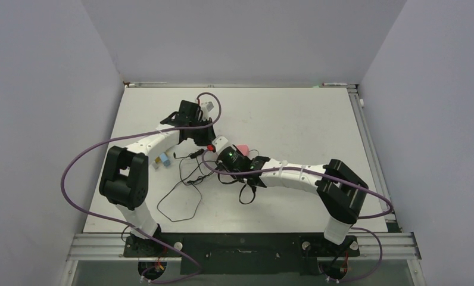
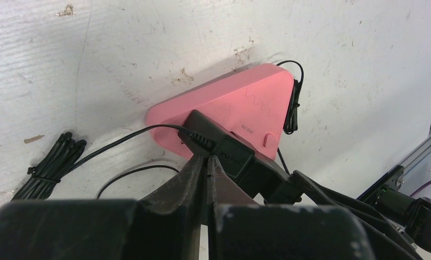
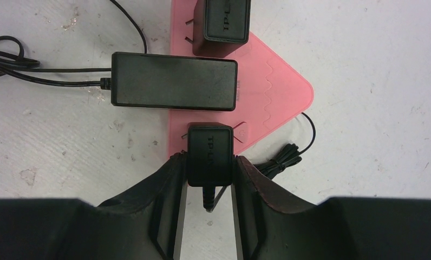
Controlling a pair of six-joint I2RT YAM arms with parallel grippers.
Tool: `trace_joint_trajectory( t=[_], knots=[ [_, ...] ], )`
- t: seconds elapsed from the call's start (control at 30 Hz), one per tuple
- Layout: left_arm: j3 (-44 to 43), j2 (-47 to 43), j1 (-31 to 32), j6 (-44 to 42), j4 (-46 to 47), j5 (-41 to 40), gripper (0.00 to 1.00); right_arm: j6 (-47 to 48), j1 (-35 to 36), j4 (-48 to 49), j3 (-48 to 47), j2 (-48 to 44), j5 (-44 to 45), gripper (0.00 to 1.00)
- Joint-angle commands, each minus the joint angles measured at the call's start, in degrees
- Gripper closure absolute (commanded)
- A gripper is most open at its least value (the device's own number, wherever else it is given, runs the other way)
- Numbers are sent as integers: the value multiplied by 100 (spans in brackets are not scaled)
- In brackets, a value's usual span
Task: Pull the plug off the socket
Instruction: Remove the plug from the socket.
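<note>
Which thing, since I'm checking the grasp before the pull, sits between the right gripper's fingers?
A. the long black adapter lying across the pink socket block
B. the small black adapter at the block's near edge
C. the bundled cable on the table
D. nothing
B: in the right wrist view the right gripper is shut on the small black adapter at the near edge of the pink socket block.

TP-LINK on lower plug [image 3: 209, 157]; TP-L on upper adapter [image 3: 221, 21].

One pink socket [image 3: 278, 92] carries three black plugs [image 3: 174, 81], and there are two claws, the left claw [image 2: 208, 160] and the right claw [image 3: 209, 162], over one table [image 3: 376, 49].
</note>
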State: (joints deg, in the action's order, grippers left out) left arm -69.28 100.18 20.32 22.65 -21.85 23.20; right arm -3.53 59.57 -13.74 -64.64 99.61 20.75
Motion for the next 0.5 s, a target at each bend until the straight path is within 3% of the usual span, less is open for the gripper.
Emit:
trace_joint_trajectory(
  t=[0.0, 0.47],
  knots=[
    [-42, 58, 215, -187, -170, -210, 100, -106, -102, 273, 93, -292, -372, 95],
    [-65, 113, 349, -287, -207, -366, 100, -321, -498, 364, 308, -465, -1096, 95]
  ],
)
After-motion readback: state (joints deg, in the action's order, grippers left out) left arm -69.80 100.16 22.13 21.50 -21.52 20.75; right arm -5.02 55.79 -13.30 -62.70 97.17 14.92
